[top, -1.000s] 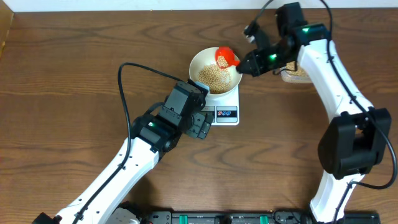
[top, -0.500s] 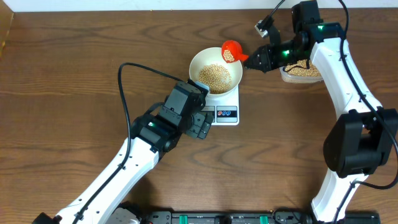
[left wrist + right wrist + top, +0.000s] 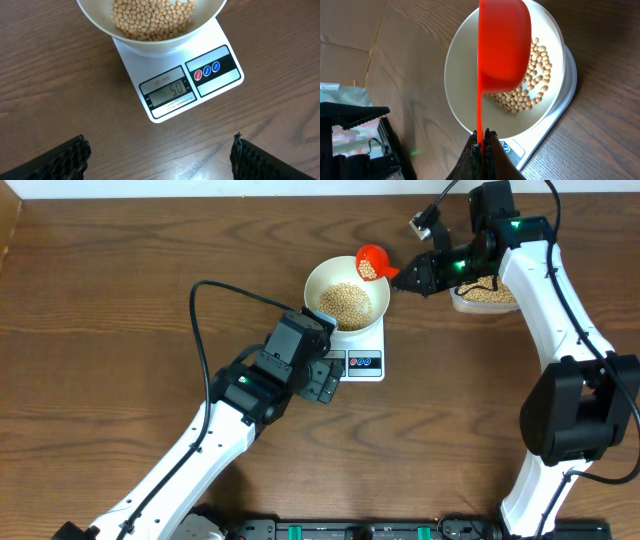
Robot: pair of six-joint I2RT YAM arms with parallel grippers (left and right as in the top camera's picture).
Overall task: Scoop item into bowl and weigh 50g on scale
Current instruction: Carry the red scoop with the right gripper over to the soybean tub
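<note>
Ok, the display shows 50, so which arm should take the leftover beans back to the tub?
Right: the right hand grips the red scoop, beans inside, over the bowl; the left hand is open and empty by the scale.

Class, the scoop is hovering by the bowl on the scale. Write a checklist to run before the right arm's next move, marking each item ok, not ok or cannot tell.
1. scale reads the 50 target: ok, the display shows 50.
2. white bowl sits on the scale: ok.
3. right gripper shut on the red scoop handle: ok.
4. Scoop empty: not ok, it holds a few beans, so keep it level.
5. left gripper clear of the scale: ok, open and apart from it.
6. clear tub free to take leftovers: cannot tell, the arm covers part of it.
</note>
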